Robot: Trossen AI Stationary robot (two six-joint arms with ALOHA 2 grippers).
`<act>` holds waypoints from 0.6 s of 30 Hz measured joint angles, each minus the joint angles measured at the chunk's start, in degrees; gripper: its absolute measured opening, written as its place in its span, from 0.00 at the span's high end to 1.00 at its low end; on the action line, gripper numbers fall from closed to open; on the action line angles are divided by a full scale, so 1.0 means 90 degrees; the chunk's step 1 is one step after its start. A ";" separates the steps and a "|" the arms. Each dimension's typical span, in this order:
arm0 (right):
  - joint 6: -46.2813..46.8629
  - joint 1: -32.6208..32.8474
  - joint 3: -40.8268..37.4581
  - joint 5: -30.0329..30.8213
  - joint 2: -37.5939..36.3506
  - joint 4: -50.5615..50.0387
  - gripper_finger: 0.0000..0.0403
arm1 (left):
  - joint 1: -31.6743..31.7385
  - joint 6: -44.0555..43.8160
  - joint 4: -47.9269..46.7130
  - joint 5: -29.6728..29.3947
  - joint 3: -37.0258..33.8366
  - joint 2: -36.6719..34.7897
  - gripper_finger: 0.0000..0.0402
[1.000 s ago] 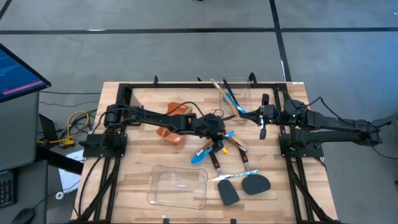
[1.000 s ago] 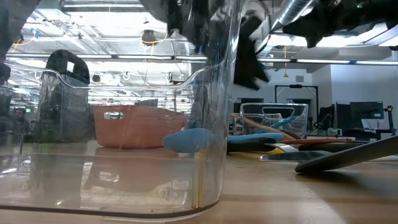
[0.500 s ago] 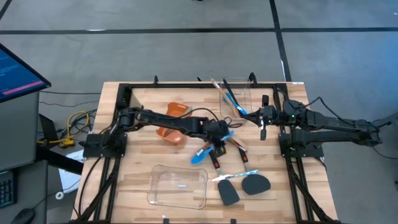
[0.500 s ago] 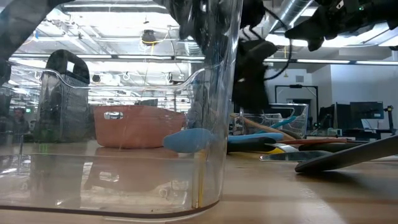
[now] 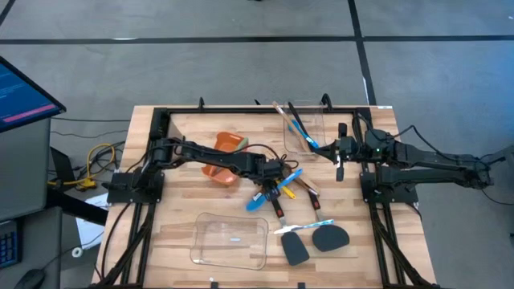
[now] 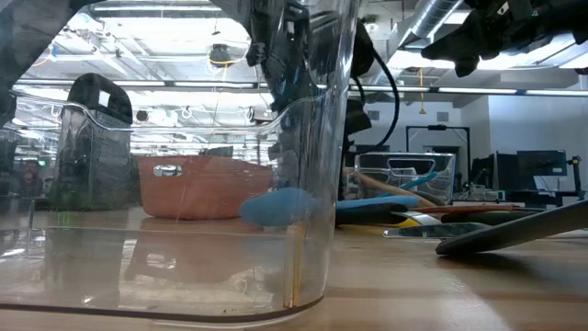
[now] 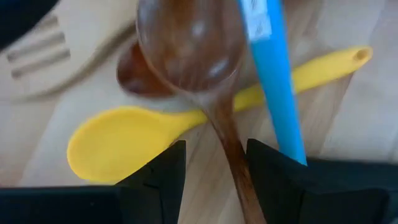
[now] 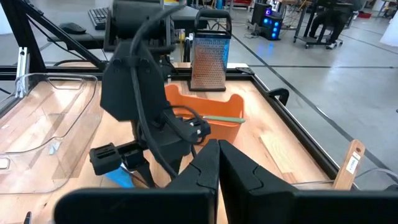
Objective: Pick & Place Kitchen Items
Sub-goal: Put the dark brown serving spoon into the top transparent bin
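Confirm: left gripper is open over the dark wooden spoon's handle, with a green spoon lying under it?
Not green: the spoon under it is yellow, as the left wrist view shows. The rest holds: the left gripper is open over the handle of the dark wooden spoon.

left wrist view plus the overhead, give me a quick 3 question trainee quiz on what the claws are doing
1. True or false: the left claw is open, with the dark wooden spoon's handle running between its fingers.
2. Which claw is shut and empty at the table's right side: left or right?
3. Multiple choice: what lies under the wooden spoon in the left wrist view? A) yellow spoon B) black spatula C) orange bin

Key: 1 true. 2 the right claw. 3 A.
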 joint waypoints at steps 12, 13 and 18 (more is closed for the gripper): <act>-0.0007 0.0000 -0.0002 -0.0001 0.0000 0.0002 1.00 | -0.0005 -0.0015 -0.0035 -0.0002 -0.0112 0.0000 0.61; -0.0007 0.0000 -0.0002 -0.0001 0.0000 0.0003 1.00 | -0.0005 -0.0008 -0.0036 -0.0002 -0.0112 0.0000 0.61; -0.0007 0.0001 -0.0002 -0.0001 0.0000 0.0005 1.00 | -0.0007 -0.0007 -0.0041 -0.0002 -0.0112 0.0000 0.61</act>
